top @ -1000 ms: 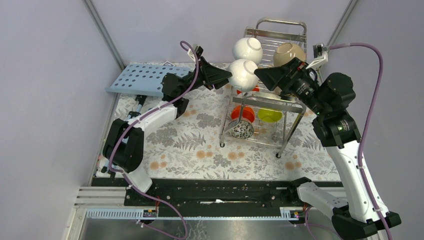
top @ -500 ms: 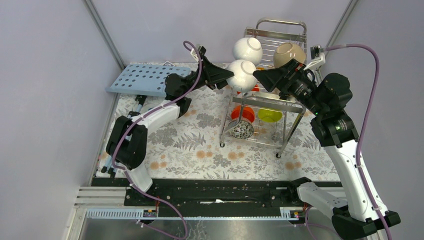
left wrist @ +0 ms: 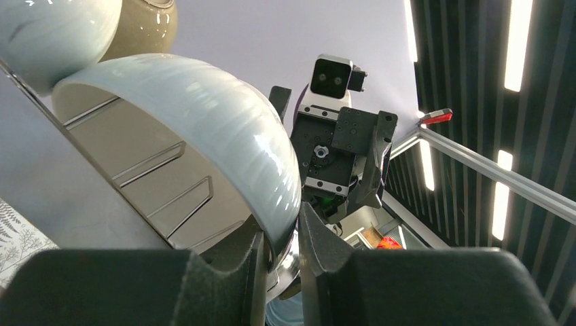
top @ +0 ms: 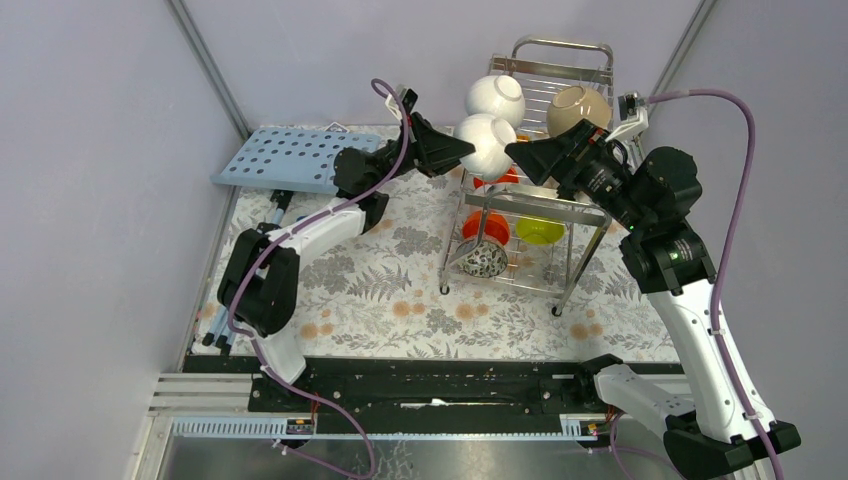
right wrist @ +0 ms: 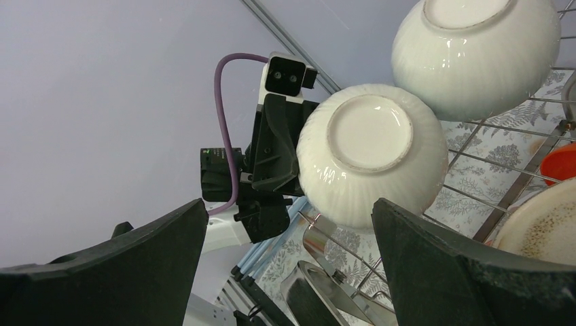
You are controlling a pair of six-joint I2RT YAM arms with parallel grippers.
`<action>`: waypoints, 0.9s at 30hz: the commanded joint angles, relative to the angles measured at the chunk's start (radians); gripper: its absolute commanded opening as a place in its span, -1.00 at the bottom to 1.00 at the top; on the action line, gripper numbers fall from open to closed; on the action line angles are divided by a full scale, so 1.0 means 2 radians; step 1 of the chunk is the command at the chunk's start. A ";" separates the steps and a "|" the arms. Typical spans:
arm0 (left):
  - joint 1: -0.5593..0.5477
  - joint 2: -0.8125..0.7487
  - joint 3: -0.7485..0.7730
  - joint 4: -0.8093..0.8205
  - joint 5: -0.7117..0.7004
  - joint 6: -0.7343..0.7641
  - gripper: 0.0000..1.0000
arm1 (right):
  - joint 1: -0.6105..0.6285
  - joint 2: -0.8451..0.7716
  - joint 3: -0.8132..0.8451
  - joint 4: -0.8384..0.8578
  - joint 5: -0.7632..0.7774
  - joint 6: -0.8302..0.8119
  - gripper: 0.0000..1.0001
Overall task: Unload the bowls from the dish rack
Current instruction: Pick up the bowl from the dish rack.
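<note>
Just now left gripper (left wrist: pixel 280 234) clamped white bowl (top: pixel 487 145) rim, upper centre (right gripper (right wrist: pixel 289 244) gaping): ready to lift.

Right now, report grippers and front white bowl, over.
Left gripper shut on the front white bowl's rim. Right gripper open, facing it. Bowl on dish rack's top tier. Second white bowl close behind.

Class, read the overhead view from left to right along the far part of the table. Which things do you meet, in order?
light-blue perforated board → left end effector → front white bowl → beige bowl
</note>
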 commanded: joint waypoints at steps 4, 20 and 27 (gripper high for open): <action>-0.002 0.003 0.032 0.042 0.000 -0.005 -0.89 | -0.002 -0.010 0.001 0.024 -0.014 -0.001 0.96; -0.005 -0.002 0.066 0.045 -0.010 -0.008 -1.00 | -0.002 -0.011 0.009 0.025 -0.024 0.005 0.97; -0.005 -0.011 0.074 0.032 -0.021 0.001 -1.00 | -0.002 -0.016 0.011 0.023 -0.024 0.001 0.98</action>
